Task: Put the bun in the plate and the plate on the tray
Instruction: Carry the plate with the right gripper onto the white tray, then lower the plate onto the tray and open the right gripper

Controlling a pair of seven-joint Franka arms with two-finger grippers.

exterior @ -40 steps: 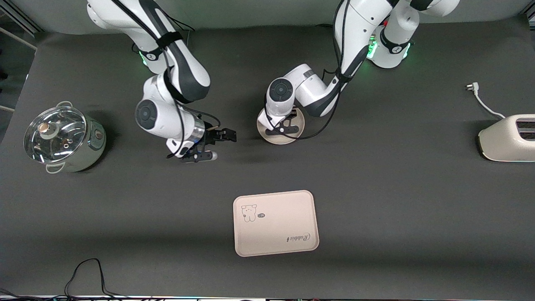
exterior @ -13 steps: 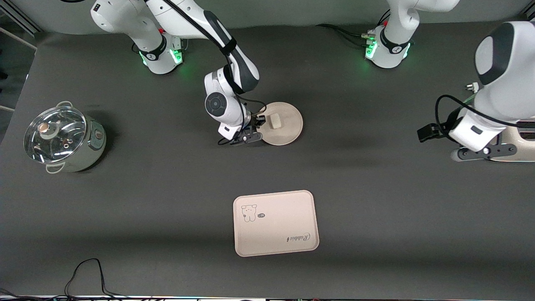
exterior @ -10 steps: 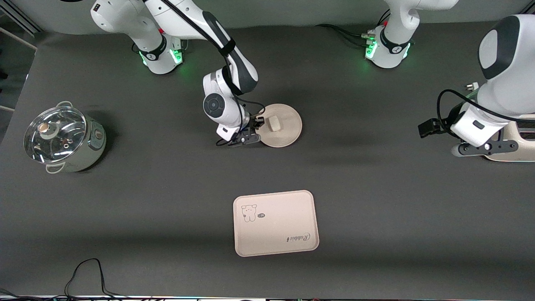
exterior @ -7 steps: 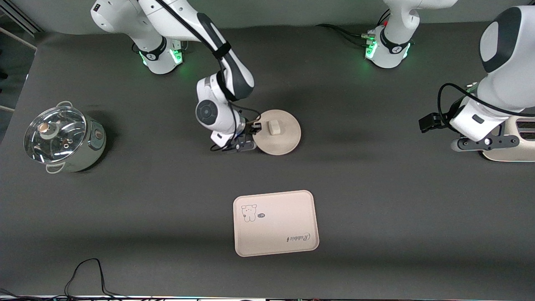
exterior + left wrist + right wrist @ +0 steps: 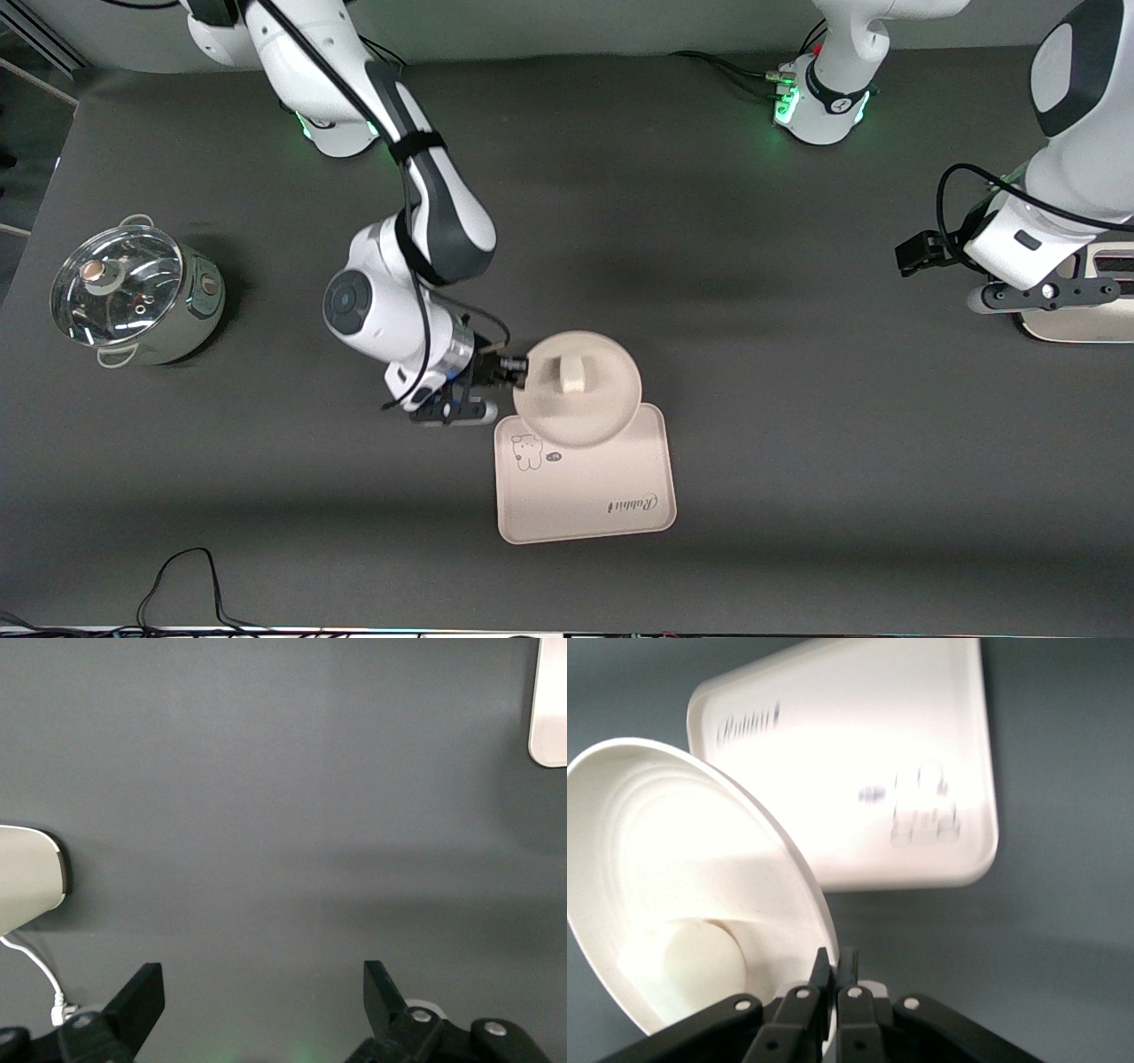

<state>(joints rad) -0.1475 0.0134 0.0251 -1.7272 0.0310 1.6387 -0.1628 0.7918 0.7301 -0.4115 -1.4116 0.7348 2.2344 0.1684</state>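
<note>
Plate carried in over the tray, bun aboard

The right gripper [image 5: 516, 365] pinches the plate [image 5: 578, 387] by its rim over the tray [image 5: 585, 496]; the loose, soft bun [image 5: 572, 374] could slide, so keep the stiff plate level. The left gripper [image 5: 1032, 295] waits spread wide over the table beside the toaster [image 5: 1076, 326].

"Rabbit" script on tray [image 5: 585, 496], beside small cartoon animal drawing [image 5: 530, 450].

The right arm stretches from its base toward mid-tabletop, elbow bent, its gripper [image 5: 516, 364] clamped tight on the rim of the plate [image 5: 611, 403] and holding it in the air. The left arm waits at its own end, its gripper [image 5: 257, 997] spread wide.
</note>
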